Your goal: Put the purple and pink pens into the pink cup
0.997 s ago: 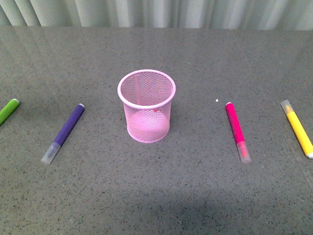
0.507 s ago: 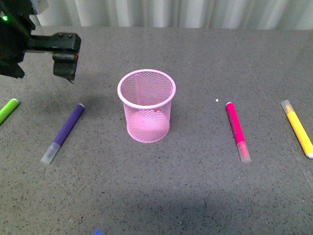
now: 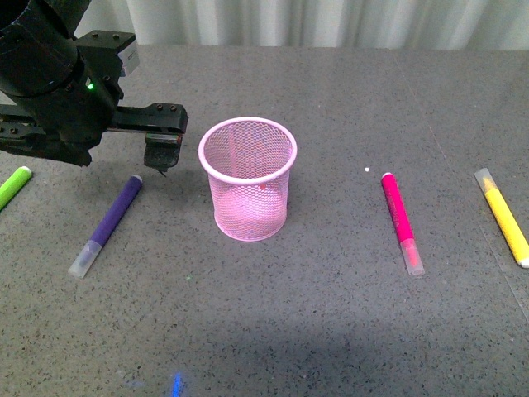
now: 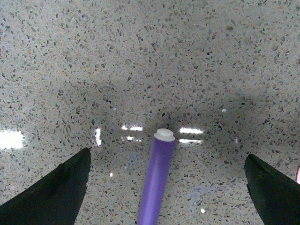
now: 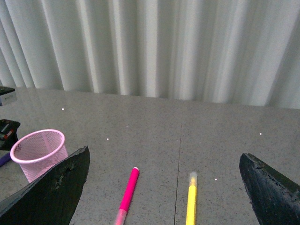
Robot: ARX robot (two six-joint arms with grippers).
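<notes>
The pink cup (image 3: 248,178) stands upright mid-table, with nothing showing inside it. Left of it the purple pen (image 3: 111,217) lies flat, clear cap toward me. My left gripper (image 3: 159,162) hangs open just above the pen's far white end, between pen and cup. In the left wrist view the purple pen (image 4: 157,178) runs between the two spread fingers of the left gripper (image 4: 166,153), touching neither. The pink pen (image 3: 401,219) lies flat right of the cup. My right gripper (image 5: 164,153) is open, well above the table, looking at the pink pen (image 5: 127,190) and the cup (image 5: 37,152).
A yellow marker (image 3: 504,217) lies near the table's right edge, beside the pink pen. A green marker (image 3: 12,186) pokes in at the left edge. The left arm (image 3: 50,83) fills the upper left. A curtain hangs behind the grey speckled table (image 3: 331,314).
My left arm has come into the front view from the upper left and moved right and down, over the purple pen's far end. Pens and cup have not moved.
</notes>
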